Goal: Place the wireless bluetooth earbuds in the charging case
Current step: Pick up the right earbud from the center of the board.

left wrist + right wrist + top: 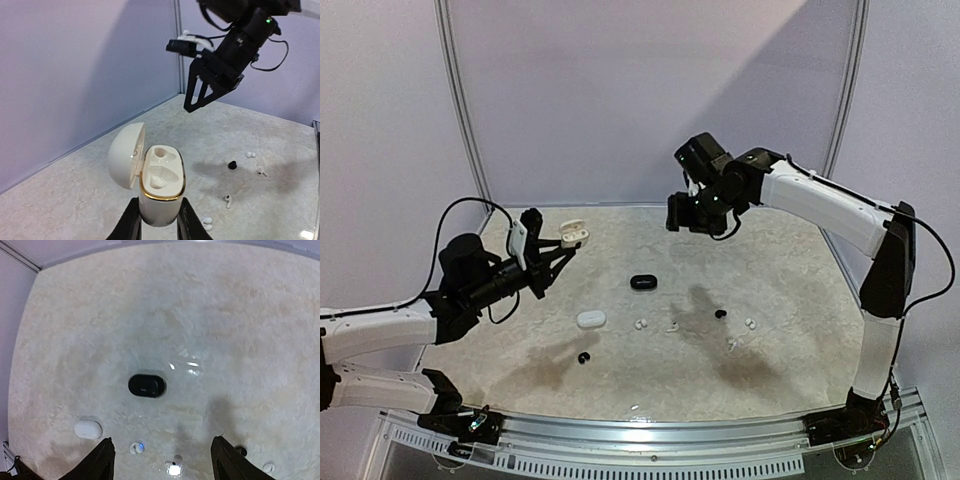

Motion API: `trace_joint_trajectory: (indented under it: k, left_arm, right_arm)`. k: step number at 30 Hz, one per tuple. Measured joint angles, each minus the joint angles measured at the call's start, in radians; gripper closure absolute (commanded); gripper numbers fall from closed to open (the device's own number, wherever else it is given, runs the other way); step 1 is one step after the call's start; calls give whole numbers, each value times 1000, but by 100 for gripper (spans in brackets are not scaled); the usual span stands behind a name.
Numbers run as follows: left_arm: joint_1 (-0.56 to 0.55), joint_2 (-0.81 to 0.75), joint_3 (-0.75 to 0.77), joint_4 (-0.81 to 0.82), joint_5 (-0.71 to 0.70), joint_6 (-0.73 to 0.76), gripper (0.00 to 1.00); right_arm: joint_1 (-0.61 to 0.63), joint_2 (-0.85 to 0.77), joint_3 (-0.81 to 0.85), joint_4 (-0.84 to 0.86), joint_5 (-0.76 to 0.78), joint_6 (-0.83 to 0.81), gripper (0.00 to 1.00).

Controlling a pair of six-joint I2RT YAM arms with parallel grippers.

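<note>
Aloft, left gripper (pixel 159 221) clamps lid-up white case (pixel 161 186).

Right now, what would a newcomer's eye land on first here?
First, the open white charging case, lid flipped back, clamped in the left claw and lifted above the table's left side. Opposite it, the right claw hangs open and empty high over the table. Below, tiny white and black earbuds lie scattered near a closed black case and a closed white case.
</note>
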Motion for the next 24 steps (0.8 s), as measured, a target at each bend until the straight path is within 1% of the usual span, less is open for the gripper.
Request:
trace_joint_trajectory:
  k: [4, 10, 12, 19, 24]
  left_arm:
    - [-69, -70, -87, 44, -38, -18, 100]
    - [-115, -147, -147, 111, -79, -55, 100]
    - [-119, -154, -167, 126, -85, -63, 100]
    - [-127, -154, -182, 139, -109, -65, 100]
    - [-144, -153, -183, 164, -105, -58, 100]
  right_arm:
    - [35, 45, -33, -93, 18, 95, 32]
    - [64, 89, -122, -166, 25, 213, 34]
    - [69, 111, -122, -180, 22, 239, 35]
    - [91, 224, -120, -224, 18, 314, 35]
    - [109, 222, -196, -237, 37, 334, 40]
